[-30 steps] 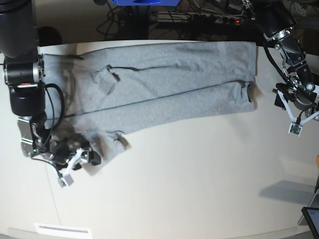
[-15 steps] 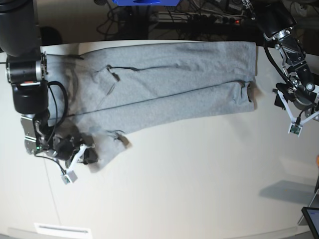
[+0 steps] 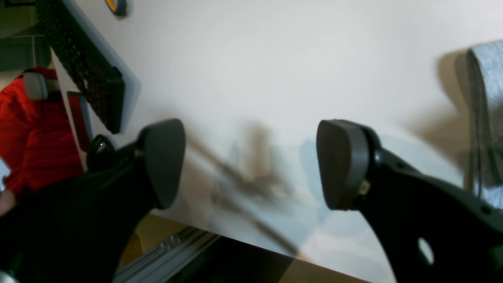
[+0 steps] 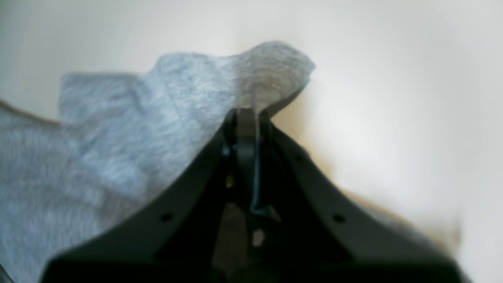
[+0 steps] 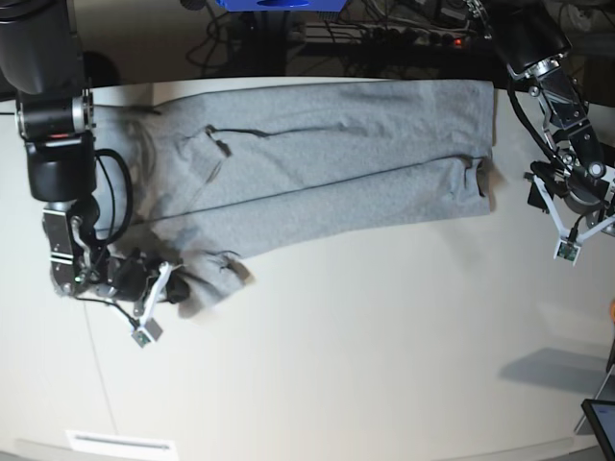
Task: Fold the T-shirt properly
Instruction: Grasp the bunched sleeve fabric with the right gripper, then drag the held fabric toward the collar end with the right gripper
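The heather-grey T-shirt (image 5: 317,173) lies spread along the far side of the white table (image 5: 384,365), plain side up. Its lower-left corner is bunched near my right gripper (image 5: 178,288). In the right wrist view that gripper (image 4: 245,114) is shut on a raised flap of the T-shirt (image 4: 165,106). My left gripper (image 5: 574,192) hovers just off the shirt's right edge. In the left wrist view it (image 3: 251,165) stands open over bare table, its fingers (image 3: 163,161) wide apart, with the T-shirt's edge (image 3: 487,98) at the far right.
Cables and a power strip (image 5: 384,38) run behind the table's far edge, beside a blue object (image 5: 279,5). A dark screen corner (image 5: 601,423) sits at the lower right. A dark slab (image 3: 86,78) and something red (image 3: 35,137) show in the left wrist view.
My right gripper has shut on the T-shirt's lower-left corner and shifted slightly right, drawing the flap in with it. The left arm has not moved.
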Controlling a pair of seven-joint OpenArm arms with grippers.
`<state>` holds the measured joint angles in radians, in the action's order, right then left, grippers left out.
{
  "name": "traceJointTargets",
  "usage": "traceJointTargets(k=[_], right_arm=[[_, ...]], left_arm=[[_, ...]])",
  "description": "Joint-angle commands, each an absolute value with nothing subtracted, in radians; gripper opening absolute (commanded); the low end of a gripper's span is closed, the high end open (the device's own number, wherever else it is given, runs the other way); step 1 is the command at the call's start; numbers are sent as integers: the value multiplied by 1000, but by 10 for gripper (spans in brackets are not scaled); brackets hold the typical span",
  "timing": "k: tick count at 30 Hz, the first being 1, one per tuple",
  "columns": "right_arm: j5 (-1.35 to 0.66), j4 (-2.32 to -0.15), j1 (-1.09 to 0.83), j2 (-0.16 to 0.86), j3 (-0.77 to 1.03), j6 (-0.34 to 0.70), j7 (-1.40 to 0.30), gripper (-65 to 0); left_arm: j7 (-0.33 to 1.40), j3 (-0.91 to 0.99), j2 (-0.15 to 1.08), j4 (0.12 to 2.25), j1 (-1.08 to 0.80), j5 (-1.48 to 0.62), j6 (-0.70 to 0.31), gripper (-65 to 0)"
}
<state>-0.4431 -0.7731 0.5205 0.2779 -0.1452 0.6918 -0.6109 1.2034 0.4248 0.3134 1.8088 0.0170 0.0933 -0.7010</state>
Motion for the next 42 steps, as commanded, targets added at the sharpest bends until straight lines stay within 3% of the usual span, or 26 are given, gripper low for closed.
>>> traceJointTargets(k=[1,35,42], right_arm=[[-452,-820,533,291,-113,698,-622,-649],[-450,-1613,189,280,232,698,-1132,-649],[-450,-1730,105,213,318,698,-1210,-649]], left_arm=[[1193,429,332,1808,35,99,-698,-143],[1093,414,332,1684,38,99,-698,-143],[1093,343,332,1684,36,99,-698,-143]])
